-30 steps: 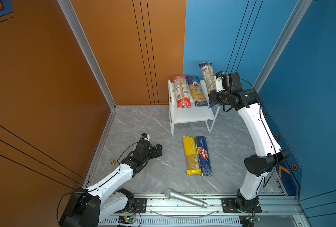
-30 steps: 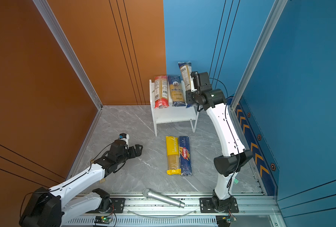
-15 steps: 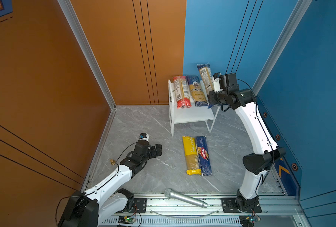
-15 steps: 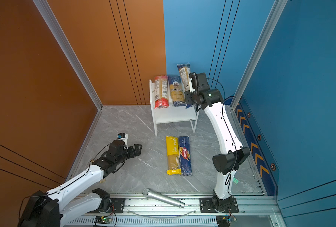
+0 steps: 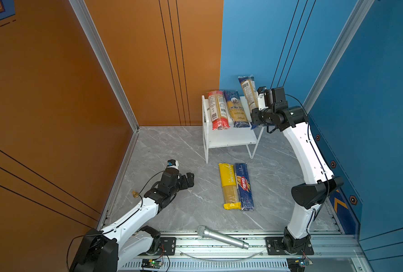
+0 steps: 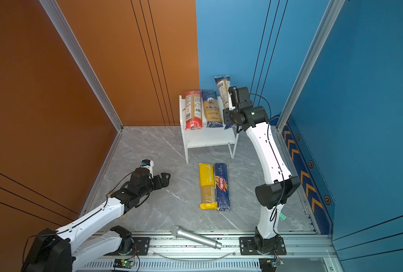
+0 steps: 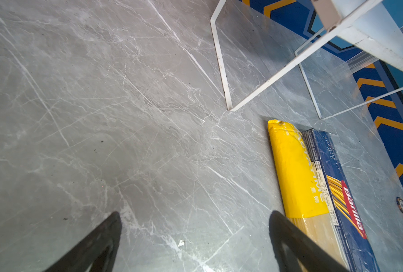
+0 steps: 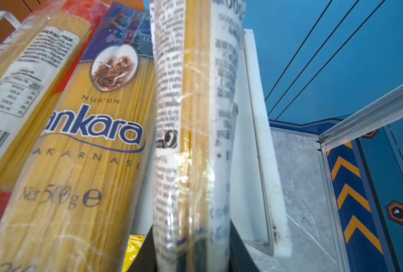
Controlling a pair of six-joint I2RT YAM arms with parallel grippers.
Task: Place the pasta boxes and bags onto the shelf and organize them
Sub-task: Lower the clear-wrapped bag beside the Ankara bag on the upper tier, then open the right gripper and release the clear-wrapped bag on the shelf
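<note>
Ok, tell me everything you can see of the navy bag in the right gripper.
The navy bag is a long, narrow clear-film pack with navy ends, a white printed label and yellow spaghetti showing through. The right gripper is shut on its lower end. It stands tilted, top end above the shelf, at its right edge, beside the ankara bag. Whether it rests on the board cannot be told.

You can read "NUH'UN ankara MAKARNASI" and "Net 500g e" on the yellow-navy bag. Blue box: "Barilla", "SPAGHETTI". Yellow bag: "PASTATIME". Fine print on the dark navy bag and the red-ended bag label is too small for you to read.
</note>
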